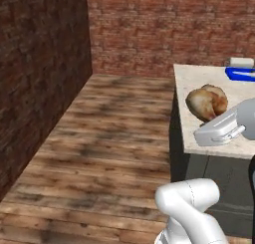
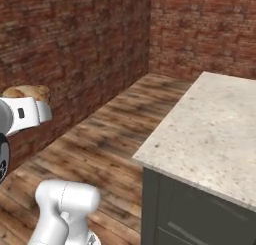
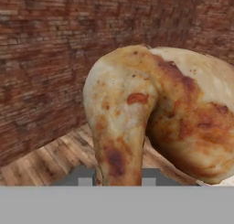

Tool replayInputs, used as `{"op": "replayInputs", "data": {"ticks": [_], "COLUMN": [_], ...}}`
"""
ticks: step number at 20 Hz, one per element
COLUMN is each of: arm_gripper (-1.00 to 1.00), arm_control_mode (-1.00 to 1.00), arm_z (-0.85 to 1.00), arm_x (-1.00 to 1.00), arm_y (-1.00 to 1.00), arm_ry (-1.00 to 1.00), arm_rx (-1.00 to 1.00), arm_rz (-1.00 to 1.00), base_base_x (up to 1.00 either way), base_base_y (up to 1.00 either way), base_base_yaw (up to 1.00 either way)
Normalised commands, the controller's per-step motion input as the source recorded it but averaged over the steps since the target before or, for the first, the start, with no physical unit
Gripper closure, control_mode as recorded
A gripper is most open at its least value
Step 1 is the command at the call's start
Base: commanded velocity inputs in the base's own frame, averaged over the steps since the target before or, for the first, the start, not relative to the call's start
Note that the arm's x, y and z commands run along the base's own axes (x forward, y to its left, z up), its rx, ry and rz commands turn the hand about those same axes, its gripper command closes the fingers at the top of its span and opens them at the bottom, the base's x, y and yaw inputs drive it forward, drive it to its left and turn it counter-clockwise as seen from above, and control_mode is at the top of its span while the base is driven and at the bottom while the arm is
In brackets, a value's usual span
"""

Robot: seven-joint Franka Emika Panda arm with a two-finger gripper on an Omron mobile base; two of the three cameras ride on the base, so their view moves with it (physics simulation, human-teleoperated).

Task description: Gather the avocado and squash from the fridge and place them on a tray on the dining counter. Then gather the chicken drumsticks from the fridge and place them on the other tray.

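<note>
Drumsticks [image 3: 151, 122] sit clamped in the hand [image 3: 119, 175], mid-carry; next, I judge, reaching the blue tray [image 1: 241, 74] at upper right on the counter [image 1: 199, 81].

Speckled matt stone dining counter [image 2: 215, 124], browned mottled chicken drumsticks [image 3: 155, 113], rough brick, worn wood floor [image 1: 109, 138].

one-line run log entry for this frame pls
phase: carrying | end effector: shut on chicken drumsticks | position: above floor, short of dining counter | tray: far end, not reached
</note>
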Motion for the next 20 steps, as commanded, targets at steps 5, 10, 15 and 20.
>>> {"op": "replayInputs", "data": {"ticks": [5, 10, 15, 20], "arm_gripper": [1.0, 1.0, 1.0, 1.0], "arm_control_mode": [1.0, 1.0, 1.0, 1.0], "arm_z": [0.0, 0.0, 0.0, 0.0], "arm_x": [0.0, 0.0, 0.0, 0.0], "arm_y": [0.0, 0.0, 0.0, 0.0], "arm_ry": [0.0, 0.0, 0.0, 0.0], "arm_rx": [0.0, 0.0, 0.0, 0.0], "arm_rz": [0.0, 0.0, 0.0, 0.0], "base_base_x": [0.52, 0.5, 0.5, 0.48], "base_base_y": [0.57, 0.62, 0.64, 0.71], "base_base_yaw": [-0.51, -0.48, -0.47, -0.45]}}
